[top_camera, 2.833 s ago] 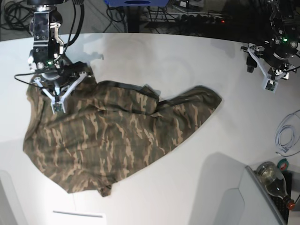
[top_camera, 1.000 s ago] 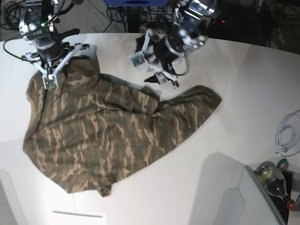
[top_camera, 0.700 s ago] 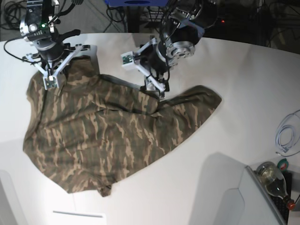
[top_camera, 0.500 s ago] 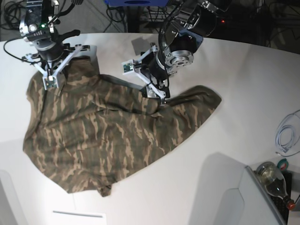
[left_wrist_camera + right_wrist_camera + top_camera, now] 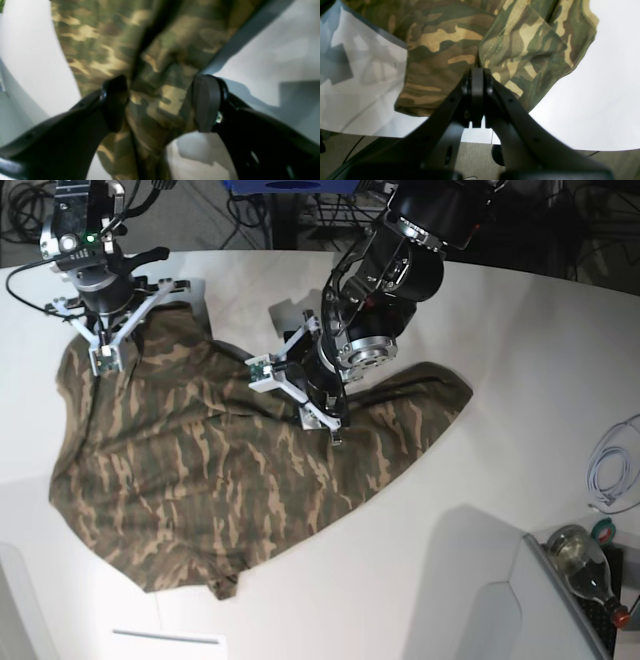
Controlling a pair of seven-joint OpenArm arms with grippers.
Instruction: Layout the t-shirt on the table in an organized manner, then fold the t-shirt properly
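- Down over the middle of the crumpled cloth t-shirt in olive, brown and tan camouflage point(image 5: 230, 470): left gripper point(image 5: 160, 103), jaws standing apart, a raised ridge of that fabric sitting right between the two dark pads.
- Not yet pinched, going by the left wrist view; cloth fills the gap, and contact with either pad cannot be told through the blur.
- Ridge runs straight away from the left gripper, lengthwise between the jaws, so closing across it looks like the natural next bite.
- Off at the far corner of the garment: right gripper point(image 5: 477, 98), jaws pressed fully together, tip at a folded hem edge, apparently clamped on a thin layer of the t-shirt.
- Bulk of the shirt spreads beyond and below both grippers across the smooth white worktop point(image 5: 520, 380), long axis slanting from the right gripper's corner toward the free sleeve end past the left gripper.
- Left arm clearly the nearer one to the bunched centre fold; right arm well apart from it.
- Base view gives the whole lopsided outline and both arms point(image 5: 300, 385) at once, but hides the jaw gap.
- Wrist views give the jaws and the fold, nothing of the overall layout.
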